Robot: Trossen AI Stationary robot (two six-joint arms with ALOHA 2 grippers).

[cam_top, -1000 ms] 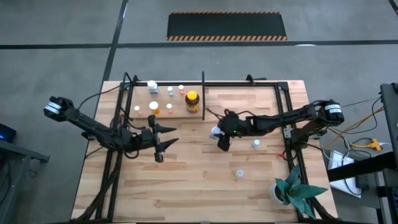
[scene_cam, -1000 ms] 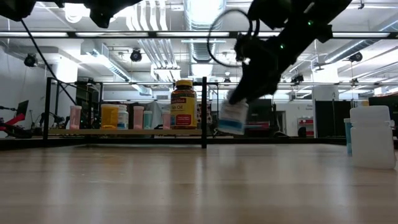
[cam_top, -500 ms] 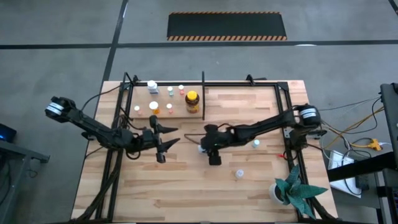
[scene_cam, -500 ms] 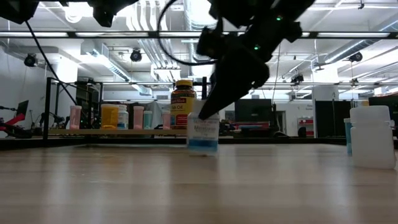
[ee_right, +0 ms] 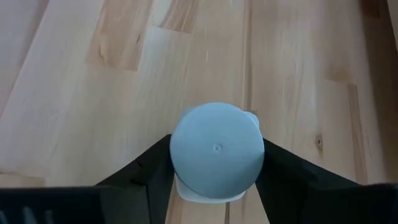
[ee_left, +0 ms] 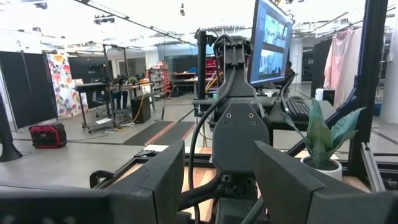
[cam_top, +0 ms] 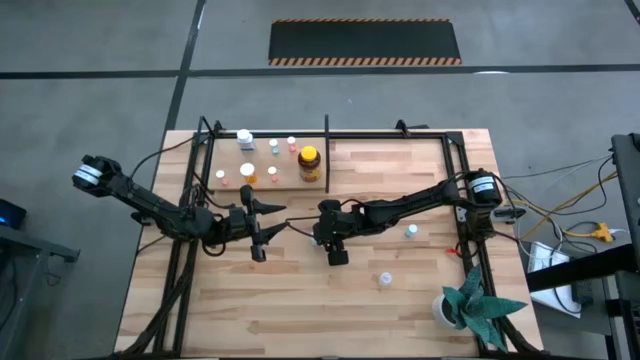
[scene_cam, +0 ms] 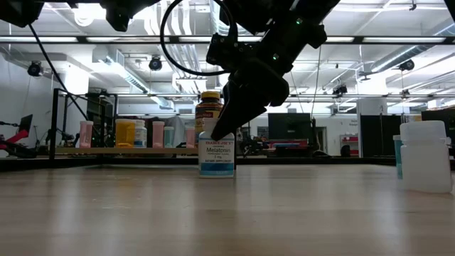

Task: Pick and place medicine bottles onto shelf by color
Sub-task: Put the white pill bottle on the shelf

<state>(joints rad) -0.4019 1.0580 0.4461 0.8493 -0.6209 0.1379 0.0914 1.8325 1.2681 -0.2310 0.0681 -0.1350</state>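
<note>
The wooden tabletop (cam_top: 300, 300) is carrying a black-framed shelf (cam_top: 262, 182) at its far left, with several small bottles and an amber jar (cam_top: 309, 163) standing on its board. A blue-capped bottle (scene_cam: 217, 153) is sitting mid-table, two more small bottles (cam_top: 411, 231) are standing rightward, and a potted plant (cam_top: 468, 305) is occupying the near right corner

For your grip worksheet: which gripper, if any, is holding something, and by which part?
The right gripper clasps the pale blue-capped bottle by its cap, a finger on each side. The left gripper holds nothing.
</note>
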